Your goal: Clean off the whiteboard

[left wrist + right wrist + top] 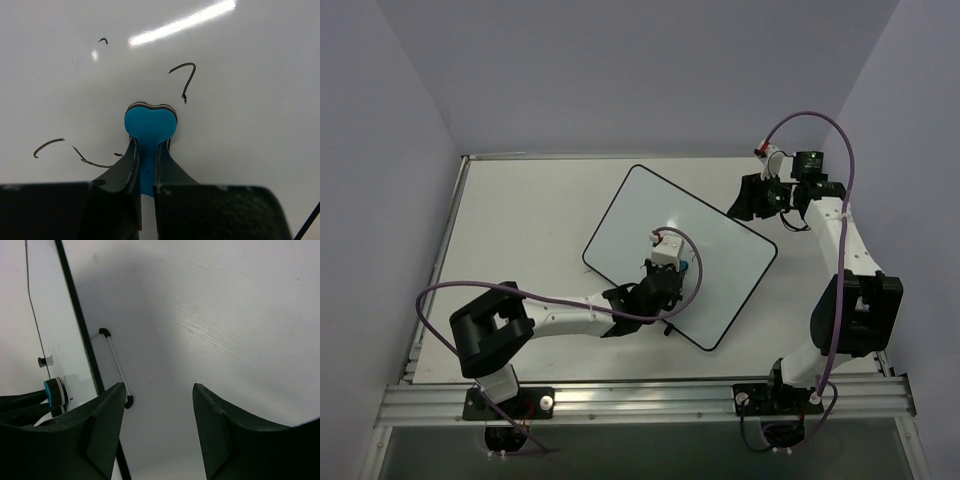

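Blue eraser (150, 124) pinched in left claw (148, 144), arm stretched over whiteboard (732, 262).

The left arm (565, 318) and right arm (847, 240) share white links, black joints, purple cables (808, 113), and seemingly matte black fingers (107, 425).

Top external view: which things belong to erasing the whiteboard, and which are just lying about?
In the job: whiteboard, pen marks, blue eraser, left gripper with jaws shut on it.
Lying about: right gripper, jaws open over the table.
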